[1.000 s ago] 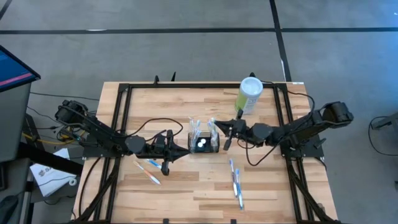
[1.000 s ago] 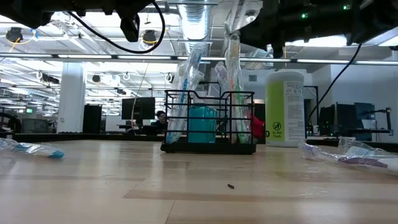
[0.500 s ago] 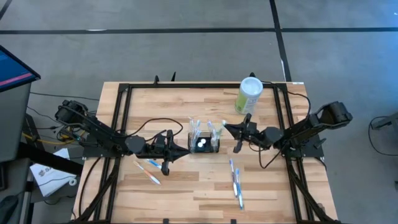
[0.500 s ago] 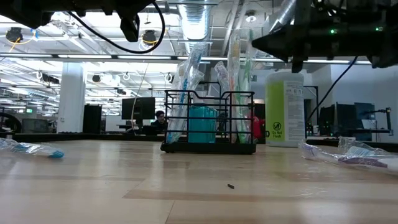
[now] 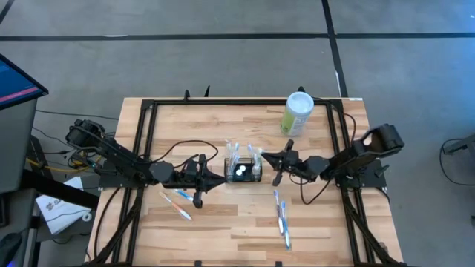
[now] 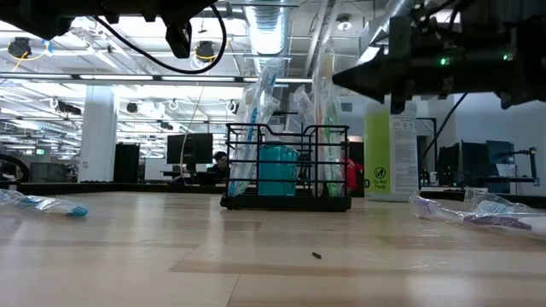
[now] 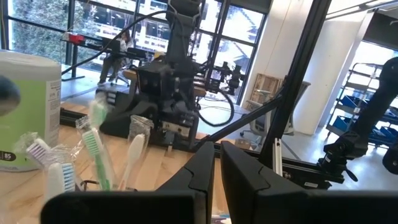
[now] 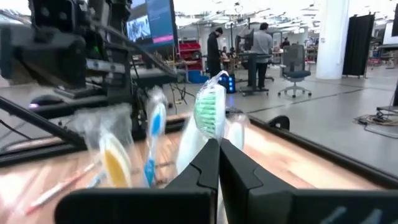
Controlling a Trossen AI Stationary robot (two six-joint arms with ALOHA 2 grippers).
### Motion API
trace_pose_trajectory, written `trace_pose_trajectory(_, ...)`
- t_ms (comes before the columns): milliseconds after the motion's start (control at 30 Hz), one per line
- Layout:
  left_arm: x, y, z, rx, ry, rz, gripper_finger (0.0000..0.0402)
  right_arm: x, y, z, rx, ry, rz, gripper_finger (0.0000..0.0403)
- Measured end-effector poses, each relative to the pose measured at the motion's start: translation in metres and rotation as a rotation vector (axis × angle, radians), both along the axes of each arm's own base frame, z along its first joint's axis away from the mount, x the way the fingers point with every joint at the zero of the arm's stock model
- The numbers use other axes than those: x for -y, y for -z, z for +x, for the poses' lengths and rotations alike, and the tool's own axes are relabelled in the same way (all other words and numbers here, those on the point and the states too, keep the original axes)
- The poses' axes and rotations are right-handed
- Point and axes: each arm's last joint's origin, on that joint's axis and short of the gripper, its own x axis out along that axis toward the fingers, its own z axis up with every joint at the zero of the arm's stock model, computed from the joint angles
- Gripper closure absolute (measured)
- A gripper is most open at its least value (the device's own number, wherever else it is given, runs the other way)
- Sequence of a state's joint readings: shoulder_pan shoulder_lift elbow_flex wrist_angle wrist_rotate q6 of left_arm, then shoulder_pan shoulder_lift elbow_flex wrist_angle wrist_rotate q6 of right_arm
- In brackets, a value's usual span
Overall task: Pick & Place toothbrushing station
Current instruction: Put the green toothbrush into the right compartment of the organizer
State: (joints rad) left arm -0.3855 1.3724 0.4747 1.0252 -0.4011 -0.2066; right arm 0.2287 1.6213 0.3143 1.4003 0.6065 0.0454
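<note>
The toothbrushing station (image 5: 243, 171), a low black wire caddy (image 6: 286, 167), stands mid-table. It holds a teal cup (image 6: 275, 169) and several wrapped toothbrushes (image 6: 322, 111) standing upright. My right gripper (image 5: 266, 157) is shut and points level at the caddy's right side, at the height of the brush heads (image 6: 335, 78). In its wrist view a green brush head (image 8: 210, 111) stands just beyond the fingertips (image 8: 219, 146). My left gripper (image 5: 223, 181) waits shut by the caddy's left side (image 7: 217, 152), above the table. My right gripper points level from the table's right at the wrapped green toothbrush's head (image 8: 210, 111). Whether its shut fingertips touch the wrapper, I cannot tell. The brush stands upright in the caddy.
A pale-green canister (image 5: 298, 113) with a white lid stands at the far right (image 6: 391, 149). Wrapped toothbrushes lie loose on the wood near the right front (image 5: 280, 215) and the left front (image 5: 177, 202). A black frame borders the table.
My right gripper has come down from above the caddy to the height of the brush heads and drawn back a little toward the table's right edge, staying shut. The toothbrushes remain standing in the caddy.
</note>
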Motion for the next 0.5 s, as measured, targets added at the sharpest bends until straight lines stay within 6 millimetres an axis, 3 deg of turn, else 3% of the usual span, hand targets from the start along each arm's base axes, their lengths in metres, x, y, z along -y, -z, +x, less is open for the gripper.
trace_pose_trajectory(500, 0.0, 0.0, 0.0, -0.001, 0.001, 0.0, 0.038, -0.002, 0.026, 0.006, 0.011, -0.009, 0.06, 0.0403)
